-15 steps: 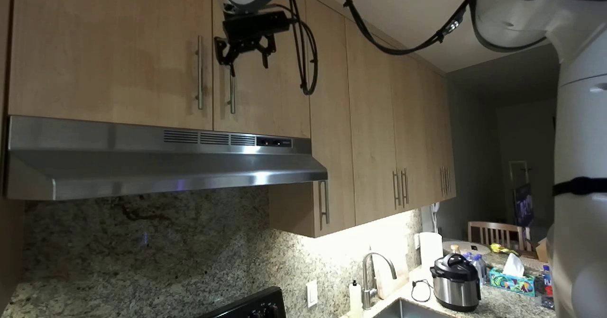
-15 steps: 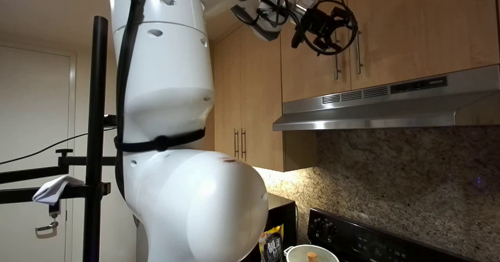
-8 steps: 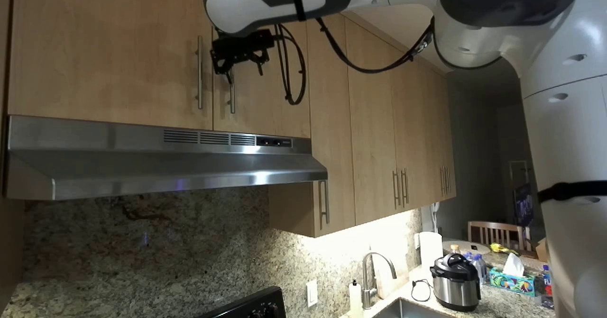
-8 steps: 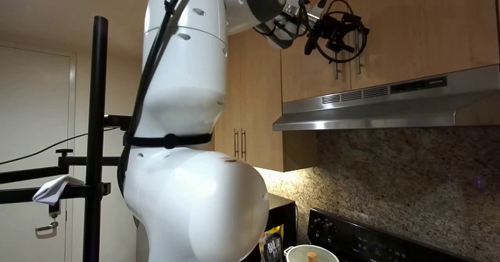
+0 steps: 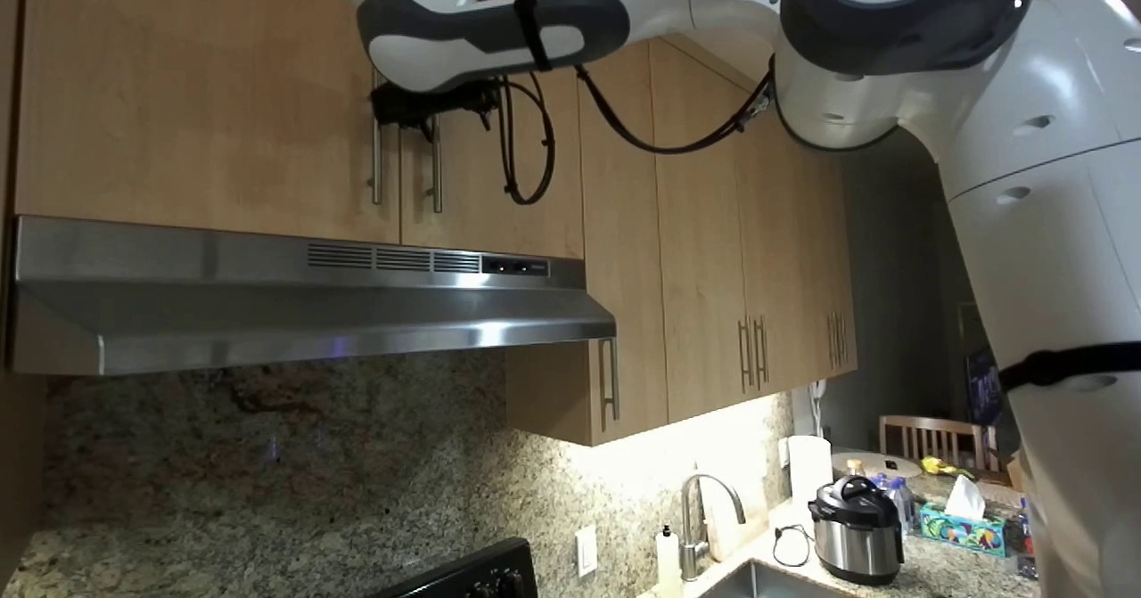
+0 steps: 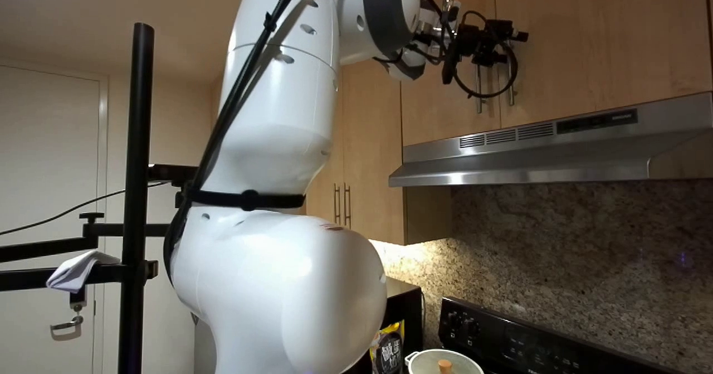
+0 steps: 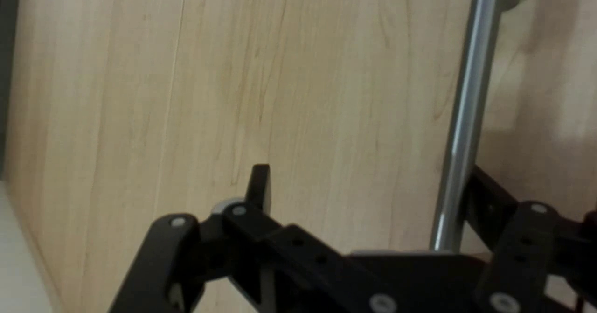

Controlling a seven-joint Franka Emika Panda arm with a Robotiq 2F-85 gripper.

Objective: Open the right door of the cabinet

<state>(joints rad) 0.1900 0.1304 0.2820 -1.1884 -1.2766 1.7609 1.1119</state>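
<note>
The cabinet [image 5: 205, 108] hangs above the hood in both exterior views, its doors closed. The right door [image 5: 508, 192] is a flat light-wood panel; its silver bar handle [image 5: 437, 175] runs down the left edge. In the wrist view this handle [image 7: 466, 107] crosses the right part, with the door panel [image 7: 317, 84] behind it. My gripper [image 7: 368, 175] is open around the handle: one finger [image 7: 258, 187] stands well away, while the other finger [image 7: 489, 205] lies close along the bar. Whether it touches cannot be told. An arm link hides part of the gripper in an exterior view.
A steel range hood [image 5: 312, 286] juts out directly below the doors. The left door's handle [image 5: 376, 161] sits close beside. Taller wood cabinets [image 5: 704, 268] adjoin on the right. A cable loop [image 5: 526, 170] hangs from the wrist. A black pole [image 6: 136, 195] stands behind the arm.
The arm has swung and reached toward the doors, bringing the gripper up to the handles. Both doors have stayed closed.
</note>
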